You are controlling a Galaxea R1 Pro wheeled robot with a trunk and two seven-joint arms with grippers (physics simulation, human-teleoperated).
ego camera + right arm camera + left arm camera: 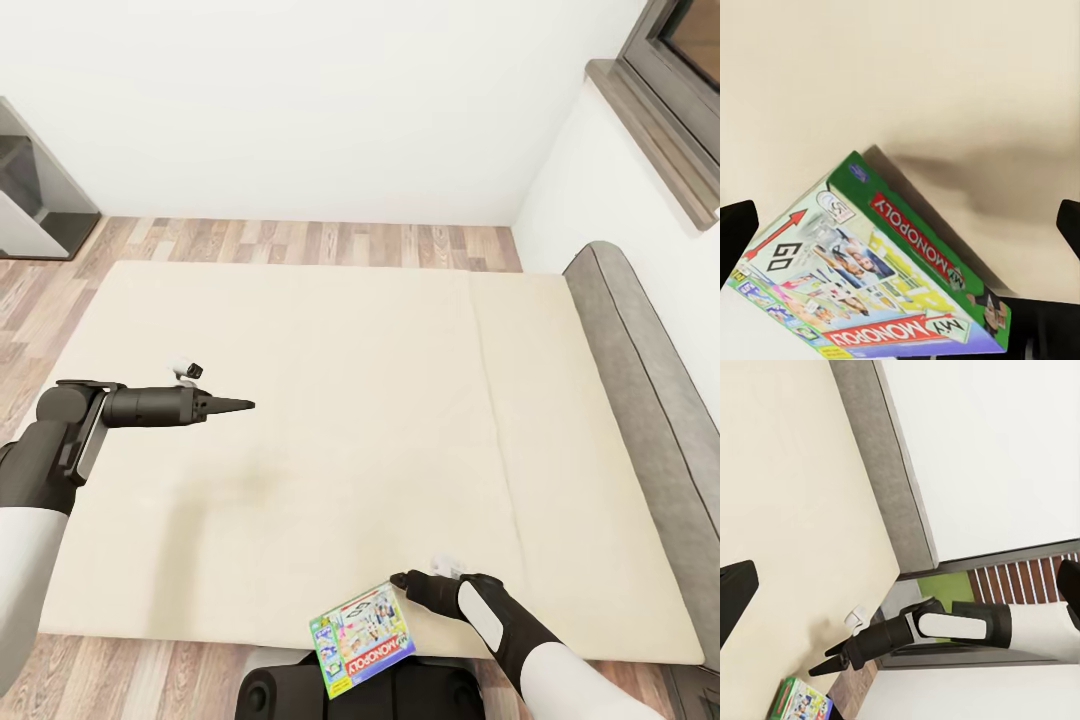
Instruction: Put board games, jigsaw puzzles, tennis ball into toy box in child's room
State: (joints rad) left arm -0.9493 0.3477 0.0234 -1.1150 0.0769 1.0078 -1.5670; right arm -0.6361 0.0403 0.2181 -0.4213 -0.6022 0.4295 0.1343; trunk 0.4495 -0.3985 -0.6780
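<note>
At the near edge of the bed, around the middle of that edge, a board game sits with part of it hanging out past the mattress edge over the wood floor. Its lid shows a red band, a green side and busy print. The right gripper is just beside the box's far corner; whether its fingers touch the box, I cannot tell. In the right wrist view the box lies between the two dark fingertips, which stand wide apart, so that gripper is released. The left gripper hovers over the left part of the mattress, well apart from the box, holding nothing; its fingers stand wide apart, so open. A window is on the wall beyond the headboard.
</note>
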